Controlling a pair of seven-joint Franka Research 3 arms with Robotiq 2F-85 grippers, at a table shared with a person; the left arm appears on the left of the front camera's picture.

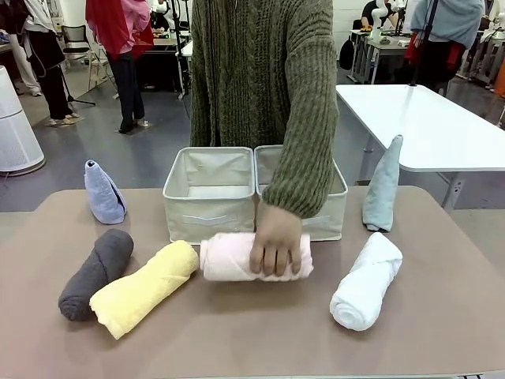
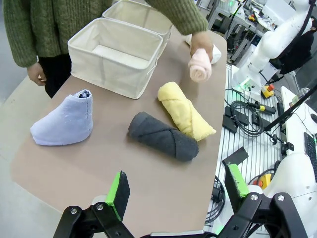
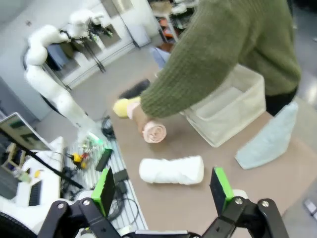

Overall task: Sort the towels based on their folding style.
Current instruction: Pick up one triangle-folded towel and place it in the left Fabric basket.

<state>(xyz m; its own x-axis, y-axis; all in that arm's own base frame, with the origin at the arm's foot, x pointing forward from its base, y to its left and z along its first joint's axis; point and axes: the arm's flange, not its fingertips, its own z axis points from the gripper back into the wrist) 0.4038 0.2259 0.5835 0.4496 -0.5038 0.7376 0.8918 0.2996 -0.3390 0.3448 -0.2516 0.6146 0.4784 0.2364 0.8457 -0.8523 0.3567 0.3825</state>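
Rolled towels lie on the brown table: dark grey (image 1: 95, 273) (image 2: 162, 136), yellow (image 1: 146, 288) (image 2: 185, 111), pink (image 1: 229, 257) (image 2: 200, 66) (image 3: 154, 131) and white (image 1: 366, 281) (image 3: 171, 170). A person's hand (image 1: 276, 241) rests on the pink roll. A light blue cone-folded towel (image 1: 103, 193) (image 2: 66, 121) stands at the back left, a pale teal one (image 1: 383, 185) (image 3: 270, 137) at the back right. My left gripper (image 2: 176, 191) hangs open above the table's near-left edge. My right gripper (image 3: 163, 188) is open, with the white roll ahead of it. Both hold nothing.
Two beige fabric bins (image 1: 209, 193) (image 1: 333, 209) (image 2: 115, 52) (image 3: 228, 106) stand side by side at the table's middle back, in front of the person. A white table (image 1: 426, 126) stands behind on the right. Cables and gear lie off the table's edge.
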